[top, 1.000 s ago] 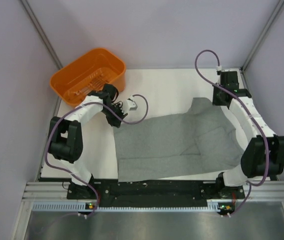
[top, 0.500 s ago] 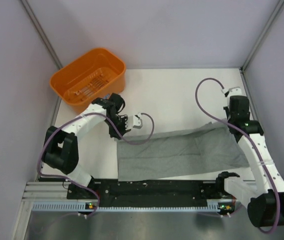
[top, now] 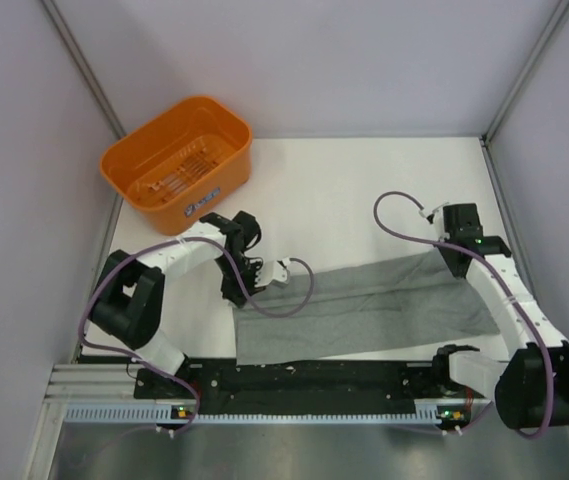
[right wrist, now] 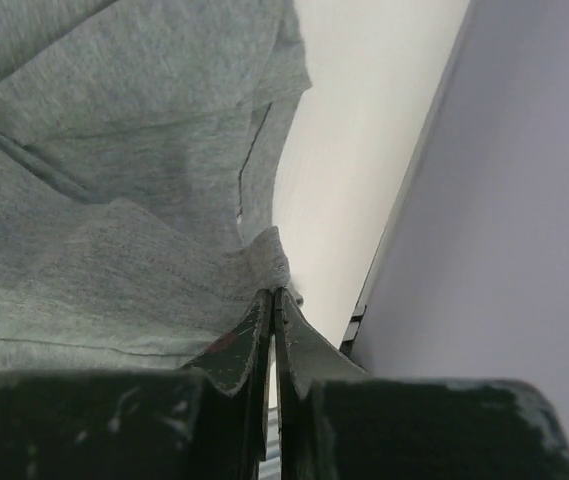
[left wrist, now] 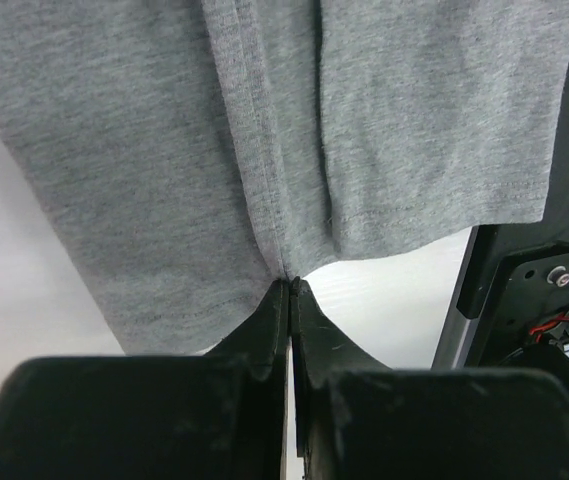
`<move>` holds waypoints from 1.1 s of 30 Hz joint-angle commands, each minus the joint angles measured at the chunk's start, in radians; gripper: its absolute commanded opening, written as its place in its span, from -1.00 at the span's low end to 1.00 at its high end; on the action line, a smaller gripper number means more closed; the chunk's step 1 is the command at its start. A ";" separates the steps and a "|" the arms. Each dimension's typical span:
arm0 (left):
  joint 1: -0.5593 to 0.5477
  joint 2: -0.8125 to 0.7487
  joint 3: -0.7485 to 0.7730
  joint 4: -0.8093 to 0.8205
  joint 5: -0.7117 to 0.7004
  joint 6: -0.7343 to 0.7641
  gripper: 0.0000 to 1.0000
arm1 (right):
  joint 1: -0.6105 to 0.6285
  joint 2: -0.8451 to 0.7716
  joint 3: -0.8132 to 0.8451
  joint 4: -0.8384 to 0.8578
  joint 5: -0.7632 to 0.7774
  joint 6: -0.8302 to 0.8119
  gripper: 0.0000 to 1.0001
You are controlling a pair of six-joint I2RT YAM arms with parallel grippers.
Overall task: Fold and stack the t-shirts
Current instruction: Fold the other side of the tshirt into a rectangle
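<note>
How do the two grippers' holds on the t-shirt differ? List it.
The left gripper pinches a flat hemmed edge at the left end of the grey t-shirt; the right gripper pinches a bunched fold at its right end. The left sits nearer the orange basket, the right nearer the side wall. Both are shut on fabric.

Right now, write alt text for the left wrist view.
The left gripper, jaws shut, pinches the hemmed edge of a grey t-shirt that fills the upper frame. White table shows beneath; black hardware stands at right.
</note>
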 commanded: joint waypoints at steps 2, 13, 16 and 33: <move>-0.014 0.033 0.012 -0.028 0.024 -0.002 -1.00 | 0.020 0.084 -0.013 -0.072 0.000 -0.035 -1.00; -0.014 0.038 0.020 -0.096 0.067 0.053 -0.73 | 0.026 0.129 -0.044 -0.078 0.037 -0.046 -0.64; -0.015 0.039 0.023 -0.134 0.090 0.081 -0.23 | 0.036 0.115 -0.022 -0.062 0.084 -0.021 0.11; 0.074 -0.004 0.092 0.031 0.096 -0.221 -0.07 | 0.040 0.109 0.039 -0.007 -0.258 0.914 -0.16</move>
